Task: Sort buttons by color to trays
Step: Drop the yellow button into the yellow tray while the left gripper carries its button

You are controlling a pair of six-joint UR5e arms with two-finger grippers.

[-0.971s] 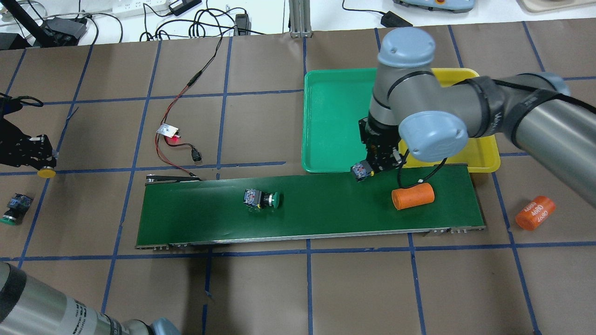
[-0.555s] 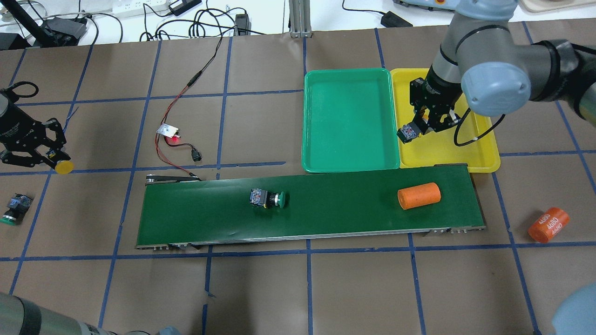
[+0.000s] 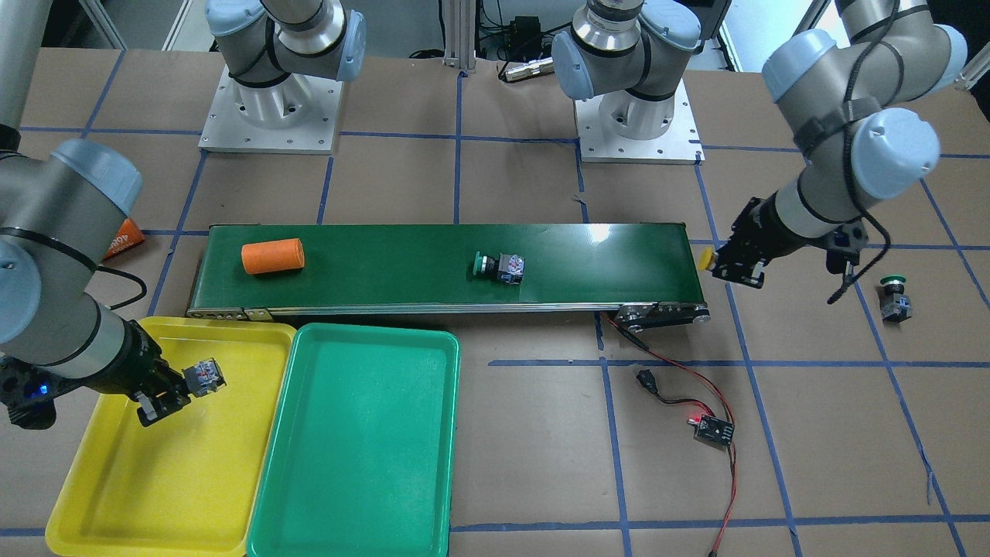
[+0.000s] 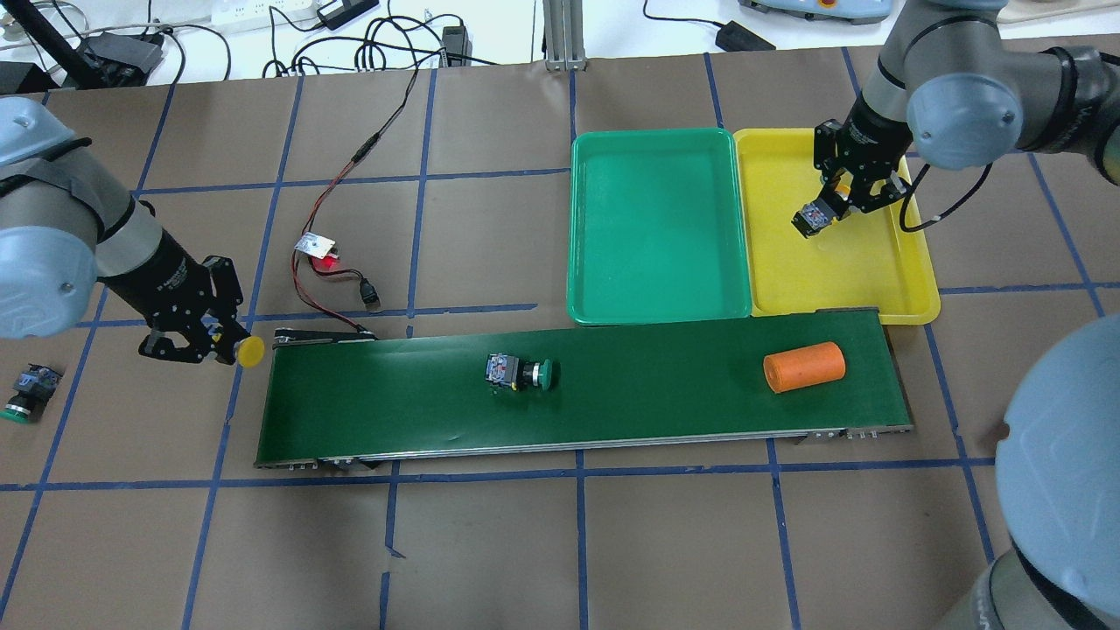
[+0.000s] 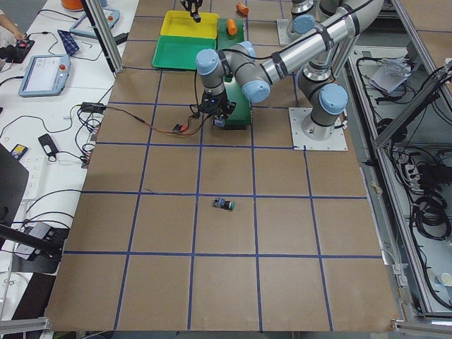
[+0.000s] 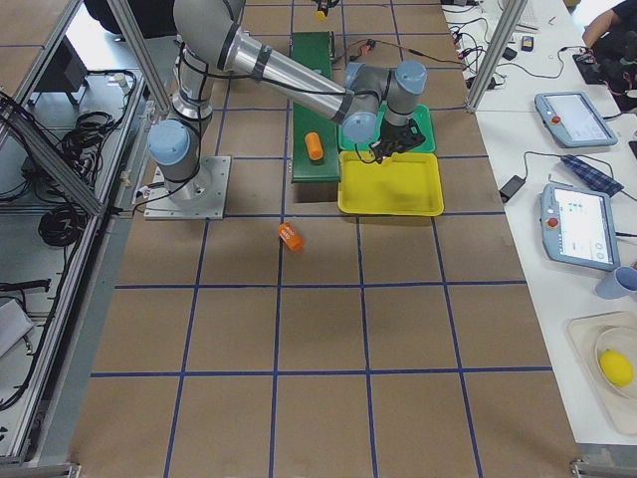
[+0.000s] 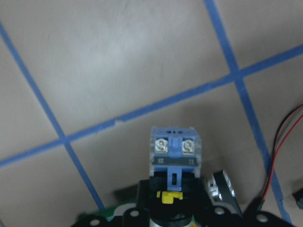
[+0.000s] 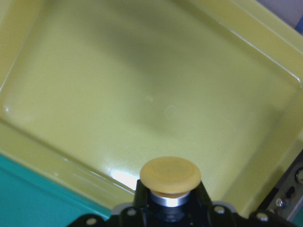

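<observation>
My right gripper (image 4: 829, 199) is shut on a yellow-capped button (image 4: 810, 219) and holds it above the yellow tray (image 4: 840, 276); the cap shows in the right wrist view (image 8: 170, 177). My left gripper (image 4: 220, 343) is shut on another yellow-capped button (image 4: 251, 351), just off the left end of the belt; its clear-and-blue body shows in the left wrist view (image 7: 173, 151). A green-capped button (image 4: 521, 373) lies on its side mid-belt. A second green-capped button (image 4: 26, 391) lies on the table at the far left. The green tray (image 4: 656, 227) is empty.
The dark-green conveyor belt (image 4: 612, 411) runs in front of both trays. An orange cylinder (image 4: 803, 367) lies on its right part. Another orange cylinder (image 6: 290, 237) lies on the table past the belt's right end. A small circuit board with wires (image 4: 315, 247) lies behind the belt's left end.
My right gripper has carried its button from the belt's edge to above the yellow tray. My left gripper has moved right toward the belt with its button. The belt's green button and cylinder drifted right.
</observation>
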